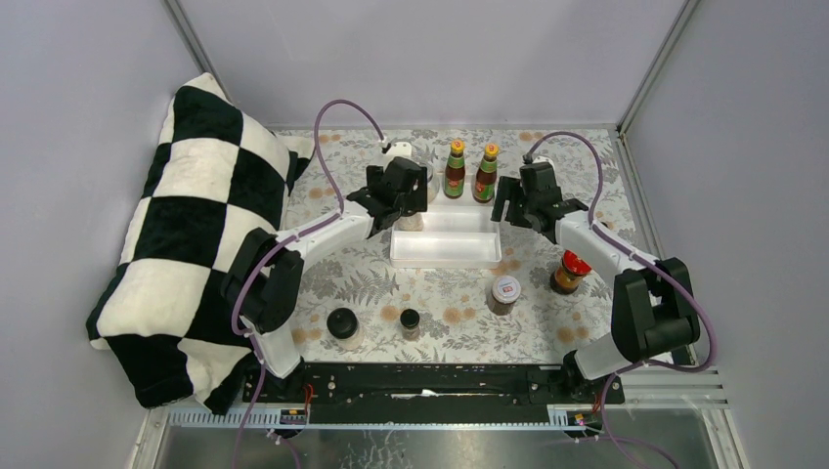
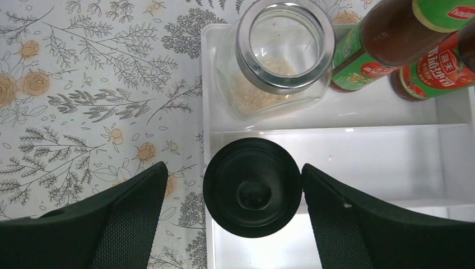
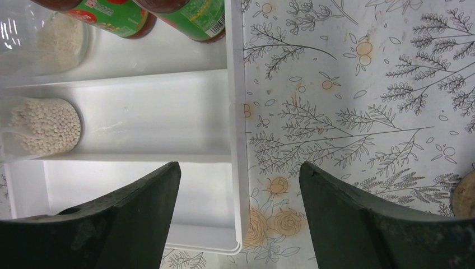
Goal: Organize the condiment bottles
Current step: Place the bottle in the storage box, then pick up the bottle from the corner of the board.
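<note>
The white tray (image 1: 445,256) lies mid-table. Two tall red-sauce bottles (image 1: 456,168) (image 1: 486,172) stand in its far row, also in the left wrist view (image 2: 386,39) (image 2: 442,70). A clear-lidded jar of pale grains (image 2: 283,45) stands left of them. My left gripper (image 1: 409,215) (image 2: 235,168) is open around a black-lidded jar (image 2: 252,186) at the tray's left end; the right finger (image 2: 347,218) is at the lid's edge and the left finger (image 2: 129,213) stands apart. My right gripper (image 1: 508,207) (image 3: 240,165) is open and empty over the tray's right edge (image 3: 238,140).
Four jars stand on the flowered cloth in front of the tray: a black-lidded one (image 1: 343,324), a small black-lidded one (image 1: 410,320), a white-lidded one (image 1: 505,291) and a red-lidded one (image 1: 570,272). A black-and-white checked cushion (image 1: 186,234) fills the left side.
</note>
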You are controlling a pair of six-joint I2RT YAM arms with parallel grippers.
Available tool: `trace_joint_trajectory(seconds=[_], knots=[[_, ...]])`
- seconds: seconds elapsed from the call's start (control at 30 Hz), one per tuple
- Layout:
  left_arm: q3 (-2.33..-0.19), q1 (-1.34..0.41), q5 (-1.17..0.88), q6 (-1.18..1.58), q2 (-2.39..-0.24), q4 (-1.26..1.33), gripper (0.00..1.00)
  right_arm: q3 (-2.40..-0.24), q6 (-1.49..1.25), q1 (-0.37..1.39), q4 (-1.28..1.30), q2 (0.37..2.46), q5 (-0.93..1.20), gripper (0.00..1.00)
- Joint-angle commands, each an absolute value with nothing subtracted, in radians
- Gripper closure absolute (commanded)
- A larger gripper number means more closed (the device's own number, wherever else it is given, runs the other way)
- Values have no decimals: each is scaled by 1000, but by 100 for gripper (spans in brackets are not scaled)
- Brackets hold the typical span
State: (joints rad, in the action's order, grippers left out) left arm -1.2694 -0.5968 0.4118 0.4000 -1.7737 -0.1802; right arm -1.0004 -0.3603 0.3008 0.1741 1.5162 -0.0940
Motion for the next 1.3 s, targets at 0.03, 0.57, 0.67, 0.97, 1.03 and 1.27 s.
trace_joint_trajectory(seconds=[0.03, 0.57, 0.67, 0.97, 1.03, 1.27], knots=[[-1288, -621, 432, 369, -1747, -135, 8, -974, -361, 301, 174, 1452, -94, 15], [-1223, -658, 424, 404, -1585, -159, 7, -938, -341, 301, 214, 1348, -80, 14], [-1105, -692, 428, 453, -1465, -166, 5, -931, -335, 300, 234, 1311, -47, 14], [-905, -839, 482, 581, -1260, -272, 1, -863, -344, 333, 326, 1174, 17, 13], [-902, -875, 496, 601, -1245, -303, 1, -849, -348, 365, 348, 1148, 5, 11], [-924, -1053, 653, 688, -1222, -452, 1, -821, -396, 546, 396, 1096, -140, 8]])
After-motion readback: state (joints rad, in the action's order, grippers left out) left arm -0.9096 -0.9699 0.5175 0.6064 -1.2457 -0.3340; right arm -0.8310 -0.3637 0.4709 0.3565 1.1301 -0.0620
